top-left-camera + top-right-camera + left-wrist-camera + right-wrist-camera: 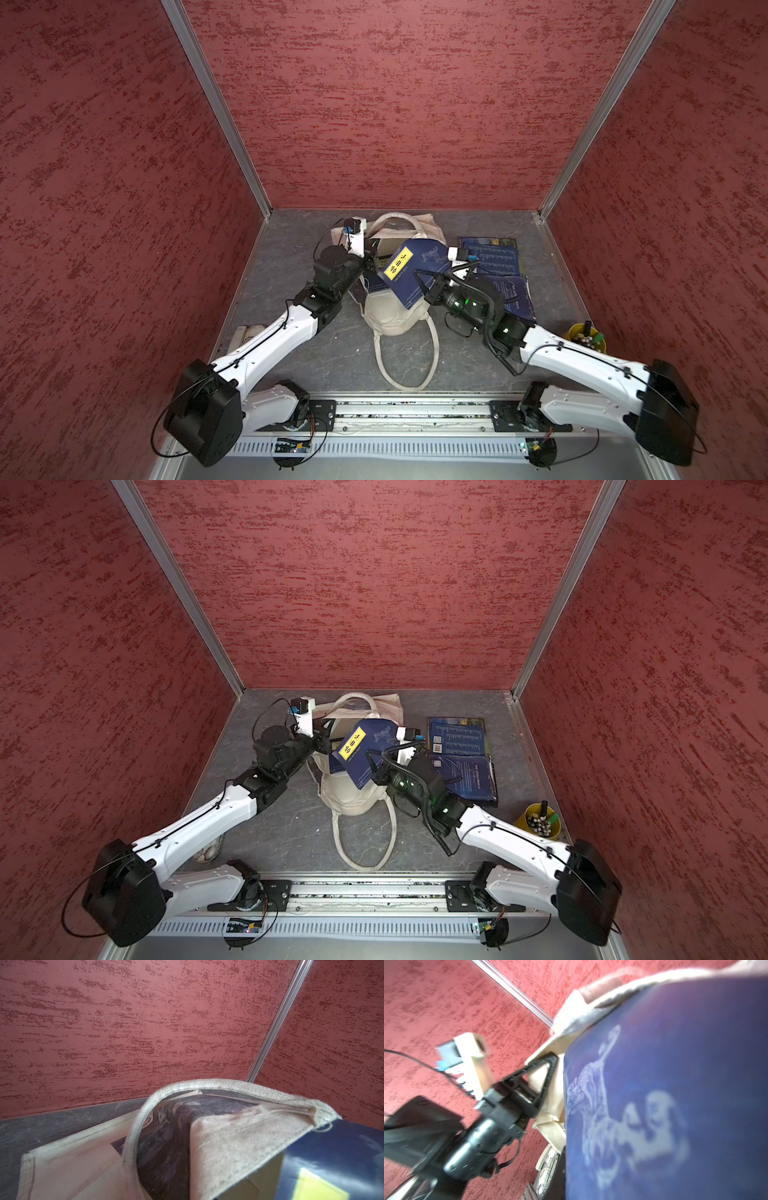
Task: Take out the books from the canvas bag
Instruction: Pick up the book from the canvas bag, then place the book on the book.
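Red textured walls close round a grey marbled surface [316, 357], where the canvas bag [390, 316] lies in the middle with its mouth toward the back wall. The step in hand looks like drawing one book out. The right pincer [422, 282] is clamped on the lower edge of a navy book [415, 270] with a yellow label, which is tilted up and most of the way clear of the opening. The left pincer [544, 1076] is closed on the bag's cream rim, pinning the cloth. Next, the book probably needs carrying right and setting down beside the two books [498, 270] already lying flat on the surface, without dragging the canvas along.

As for contents, a dark navy edge [338, 766] shows under the lifted book at the mouth and is likely another book. How many more are inside I cannot tell. Near the right arm, a small yellow bucket [540, 818] holds pens.
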`<state>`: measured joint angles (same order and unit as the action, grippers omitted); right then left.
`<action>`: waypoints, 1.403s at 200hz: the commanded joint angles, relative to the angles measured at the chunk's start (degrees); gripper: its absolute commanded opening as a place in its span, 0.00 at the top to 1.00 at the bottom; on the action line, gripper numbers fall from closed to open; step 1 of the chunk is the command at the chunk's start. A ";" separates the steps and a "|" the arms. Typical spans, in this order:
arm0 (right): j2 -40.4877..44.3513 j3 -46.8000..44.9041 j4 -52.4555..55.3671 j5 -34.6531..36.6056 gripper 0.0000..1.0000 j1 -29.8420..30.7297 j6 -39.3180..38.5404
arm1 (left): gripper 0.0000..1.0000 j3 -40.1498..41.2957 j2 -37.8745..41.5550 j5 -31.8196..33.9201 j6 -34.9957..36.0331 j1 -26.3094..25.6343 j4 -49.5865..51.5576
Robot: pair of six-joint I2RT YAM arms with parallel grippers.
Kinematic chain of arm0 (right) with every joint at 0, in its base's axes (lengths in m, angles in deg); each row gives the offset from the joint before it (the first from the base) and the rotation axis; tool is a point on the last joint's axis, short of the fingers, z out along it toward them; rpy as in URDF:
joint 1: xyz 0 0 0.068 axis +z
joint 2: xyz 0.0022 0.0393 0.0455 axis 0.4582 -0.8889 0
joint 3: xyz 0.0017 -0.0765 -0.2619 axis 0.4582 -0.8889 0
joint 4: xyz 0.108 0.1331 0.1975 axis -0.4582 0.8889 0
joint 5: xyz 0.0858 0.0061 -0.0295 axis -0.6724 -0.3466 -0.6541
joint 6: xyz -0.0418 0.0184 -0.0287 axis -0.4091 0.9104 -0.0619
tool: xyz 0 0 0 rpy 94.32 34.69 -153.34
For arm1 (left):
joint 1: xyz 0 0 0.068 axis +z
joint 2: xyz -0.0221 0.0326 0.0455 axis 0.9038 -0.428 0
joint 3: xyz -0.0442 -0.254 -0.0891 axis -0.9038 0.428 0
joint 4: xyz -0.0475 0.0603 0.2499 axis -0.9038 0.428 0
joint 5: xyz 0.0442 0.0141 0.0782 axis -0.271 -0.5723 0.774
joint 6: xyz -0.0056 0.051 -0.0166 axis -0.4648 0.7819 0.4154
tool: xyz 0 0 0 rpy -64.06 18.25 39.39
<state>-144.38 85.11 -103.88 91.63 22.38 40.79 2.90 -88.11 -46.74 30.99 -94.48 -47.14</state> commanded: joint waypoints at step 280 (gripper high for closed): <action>18.79 -29.21 0.19 22.49 1.00 -20.14 23.64 | 1.00 -2.08 -0.17 1.21 0.46 -0.02 -0.13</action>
<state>-124.73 57.77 -95.38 117.78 5.26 60.31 2.20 -88.83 -45.03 31.14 -94.24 -46.70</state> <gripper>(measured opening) 0.121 0.065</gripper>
